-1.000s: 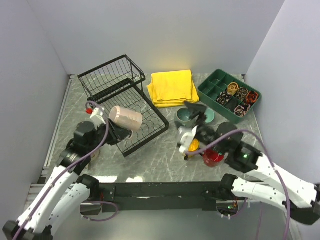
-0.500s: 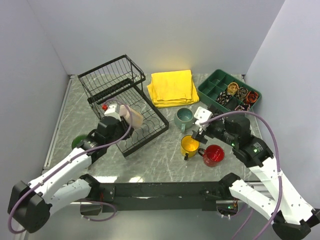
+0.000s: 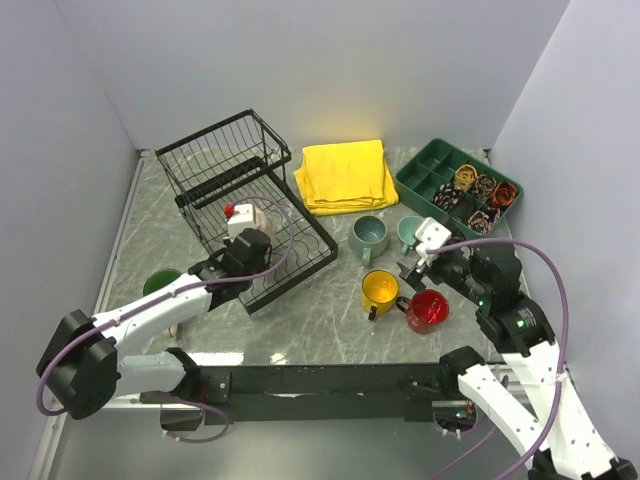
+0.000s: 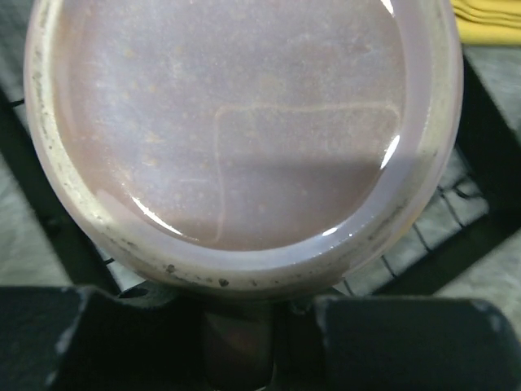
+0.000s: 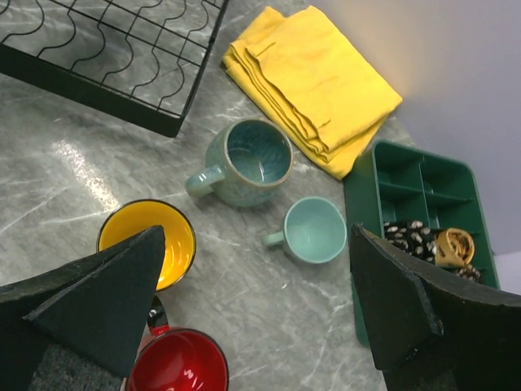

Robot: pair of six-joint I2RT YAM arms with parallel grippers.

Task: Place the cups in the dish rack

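My left gripper [image 3: 250, 242] is shut on the cream cup [image 3: 263, 218] and holds it over the slotted tray of the black dish rack [image 3: 225, 165]. In the left wrist view the cup's base [image 4: 236, 122] fills the frame, the jaws [image 4: 244, 326] clamp its handle, and rack wires [image 4: 456, 220] lie beneath. My right gripper [image 3: 420, 256] is open and empty above the table. Its view [image 5: 260, 305] shows the larger teal cup [image 5: 244, 159], small teal cup [image 5: 313, 230], yellow cup [image 5: 151, 236] and red cup [image 5: 179, 362]. A dark green cup [image 3: 160, 283] stands left of the rack.
A folded yellow cloth [image 3: 346, 175] lies behind the cups. A green divided tray [image 3: 458, 190] with small rolled items sits at the back right. Grey walls close in the left, back and right sides.
My left arm has lowered the cream cup towards the rack's tray. My right gripper has drawn back to the right, away from the yellow cup.
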